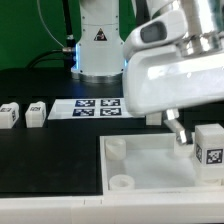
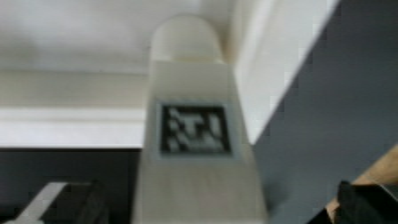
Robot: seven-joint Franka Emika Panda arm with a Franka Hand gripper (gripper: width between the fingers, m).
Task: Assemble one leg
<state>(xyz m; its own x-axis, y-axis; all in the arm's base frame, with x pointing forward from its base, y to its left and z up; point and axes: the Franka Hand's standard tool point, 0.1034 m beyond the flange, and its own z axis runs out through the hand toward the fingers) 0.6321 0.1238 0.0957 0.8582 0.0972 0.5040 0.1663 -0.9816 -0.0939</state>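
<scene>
Tool (image 1: 183, 133) with jaws spread apart hovers beside 1 tagged white leg (image 1: 208, 150) standing upright on the white tray (image 1: 150, 165).

The thin flat white marker board (image 1: 98, 106) with its black square tags lies on the black table (image 1: 50, 150). Just to the exterior view's left of that board stand two small white tagged blocks (image 1: 10, 114) (image 1: 36, 112), side by side. Nearer the camera than the board lies a large white square tray-like piece (image 1: 150, 165) with round corner sockets.
</scene>
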